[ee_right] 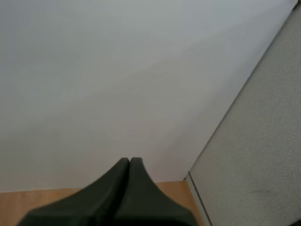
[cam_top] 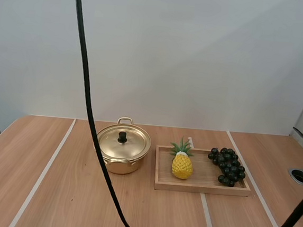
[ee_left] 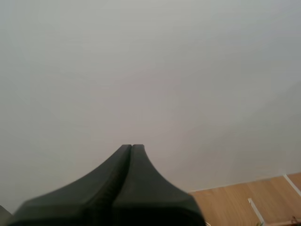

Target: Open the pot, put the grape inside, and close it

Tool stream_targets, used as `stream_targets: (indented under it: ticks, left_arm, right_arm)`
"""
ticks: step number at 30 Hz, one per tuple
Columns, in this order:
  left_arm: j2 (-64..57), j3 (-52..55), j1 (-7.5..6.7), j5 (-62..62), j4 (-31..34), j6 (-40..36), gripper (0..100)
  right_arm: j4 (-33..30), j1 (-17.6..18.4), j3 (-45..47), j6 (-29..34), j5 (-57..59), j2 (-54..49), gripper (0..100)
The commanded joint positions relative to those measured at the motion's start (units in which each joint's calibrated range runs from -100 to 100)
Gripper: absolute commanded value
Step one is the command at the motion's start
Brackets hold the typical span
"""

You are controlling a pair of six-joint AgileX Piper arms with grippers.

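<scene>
Lifting the lid [cam_top: 123,142] is, by my reading, the step in hand. It sits square on the gold pot [cam_top: 121,166], with its black knob [cam_top: 122,137] at the centre. A claw should spread, drop straight down over the knob, pinch it and rise vertically so the pot is not dragged.

The left gripper [ee_left: 131,147] and right gripper [ee_right: 130,160] each have their fingers pressed together on nothing, aimed at a bare wall.

The grapes [cam_top: 227,165] lie at the 3 o'clock end of a wooden tray [cam_top: 203,188], which stands just beside the pot at its 3 o'clock. A pineapple [cam_top: 182,164] stands upright at the grapes' 9 o'clock, between them and the pot, so the carry should clear it.
</scene>
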Motion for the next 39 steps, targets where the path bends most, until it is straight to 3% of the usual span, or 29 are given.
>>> stream_targets:
  ticks: [1,7,14,26,33,35,36,39]
  left_arm:
    - [1.9,-0.8,0.03,0.8,-0.9,0.2,0]
    - [5.2,-0.5,0.2,0.8,-4.3,0.2,0]
    - [5.9,7.1,0.2,0.8,-4.3,0.2,0]
    - [6.0,23.4,0.2,-0.5,-5.1,2.9,0]
    - [6.0,26.0,0.2,-4.6,-5.1,2.9,0]
    - [6.0,26.0,0.2,-4.6,-5.1,2.9,3]
    - [6.0,26.0,0.2,-4.6,-5.1,2.9,7]
    - [6.0,26.0,0.2,-4.6,-5.0,2.9,38]
  right_arm:
    - [-0.8,-0.1,5.4,1.2,0.1,0.2,0]
    - [1.5,-0.2,17.7,4.4,0.1,0.3,0]
    - [8.7,-3.8,25.7,9.1,0.1,0.4,0]
    - [7.5,-4.5,28.2,9.1,0.1,0.4,0]
    - [5.1,-4.5,28.2,9.1,0.1,0.4,0]
    - [1.9,-4.5,28.2,9.1,0.1,0.4,13]
    - [0.8,-4.5,28.2,9.1,0.1,0.4,26]
    - [0.1,-4.5,28.2,9.1,0.1,0.4,67]
